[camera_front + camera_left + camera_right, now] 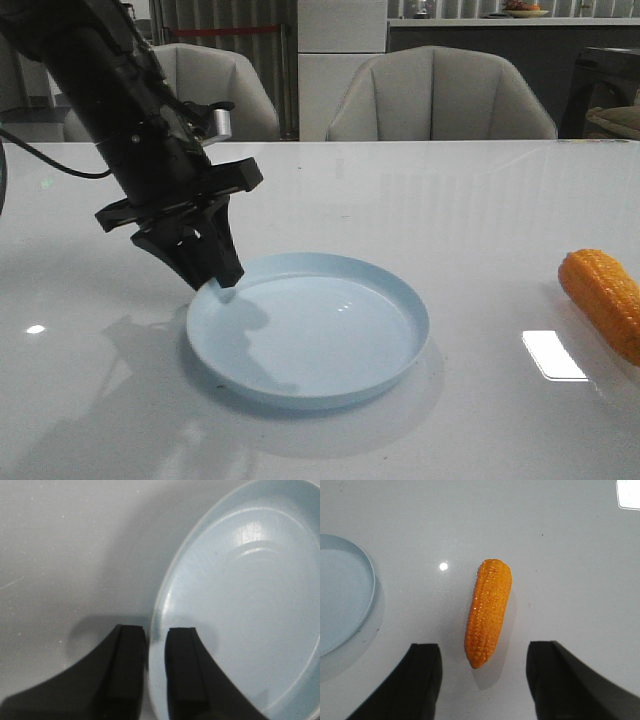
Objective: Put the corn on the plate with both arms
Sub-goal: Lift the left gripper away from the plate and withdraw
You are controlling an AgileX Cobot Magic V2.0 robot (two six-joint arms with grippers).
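The left pincer (222,283) releases the pale-blue plate (310,325) at its left rim, one finger (181,670) inside and one outside. The orange corn (603,300) lies on the white table (420,190) at the far right, well apart from the plate. The right pincer (482,680) hangs released over the corn, fingers on either side.

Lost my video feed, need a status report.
Left gripper releasing plate rim. Right gripper open above corn, not touching. Corn on table, apart from plate. Nothing between them.
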